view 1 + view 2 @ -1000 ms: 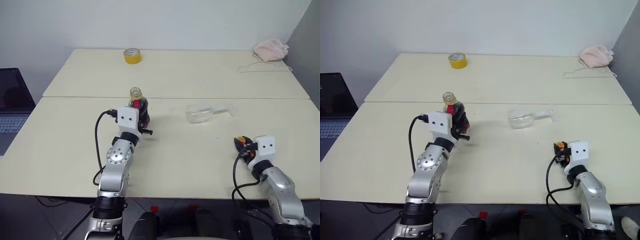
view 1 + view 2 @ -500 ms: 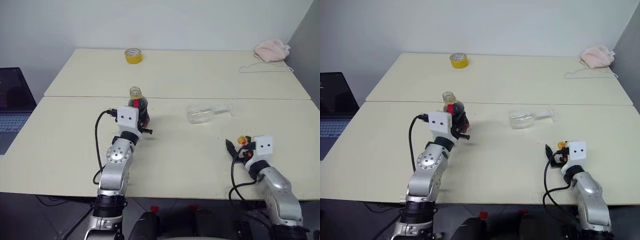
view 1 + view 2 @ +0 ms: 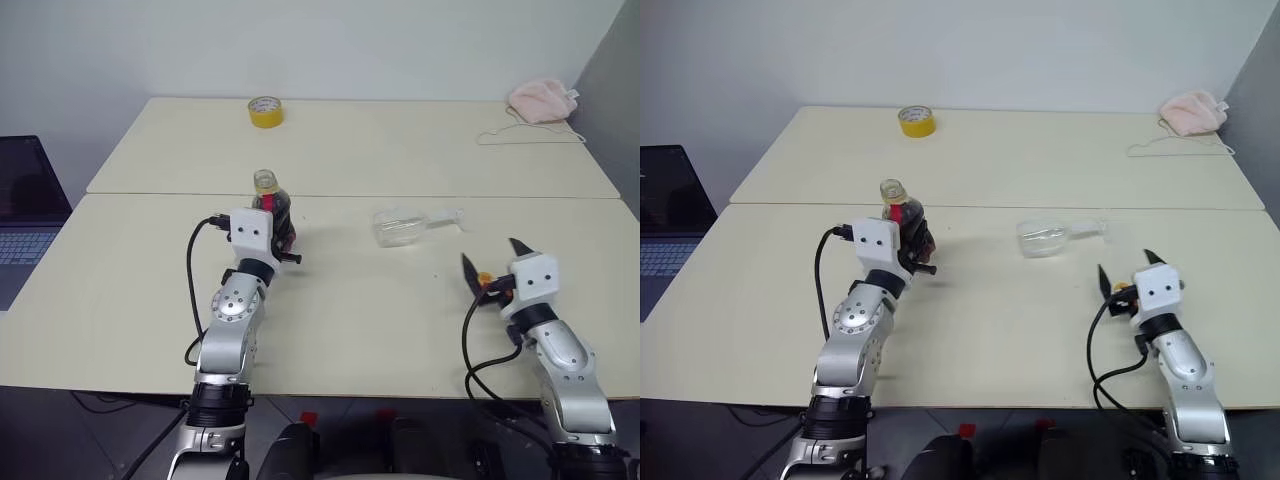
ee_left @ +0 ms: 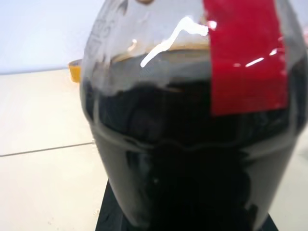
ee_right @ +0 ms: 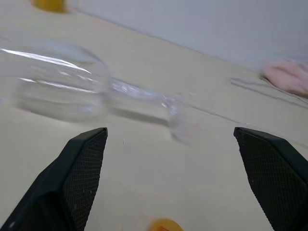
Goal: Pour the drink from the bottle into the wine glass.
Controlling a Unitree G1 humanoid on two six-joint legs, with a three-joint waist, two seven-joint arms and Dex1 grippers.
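While my left tool (image 3: 283,238) grips the bottle (image 3: 274,207) upright near the desk's (image 3: 130,290) middle seam, dark drink (image 4: 192,159) fills most of it. The glass (image 3: 405,225) lies on its side to the right, well apart, with bare desk between. My right tool (image 3: 492,262) stands wide, just short of the glass; a second ago it was narrower and lower. A tape roll (image 3: 265,111) and pink cloth (image 3: 541,100) sit far back, a laptop (image 3: 25,215) at left.

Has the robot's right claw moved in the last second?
Yes. The right gripper has risen off the table and come nearer the lying wine glass, its fingers now spread open.
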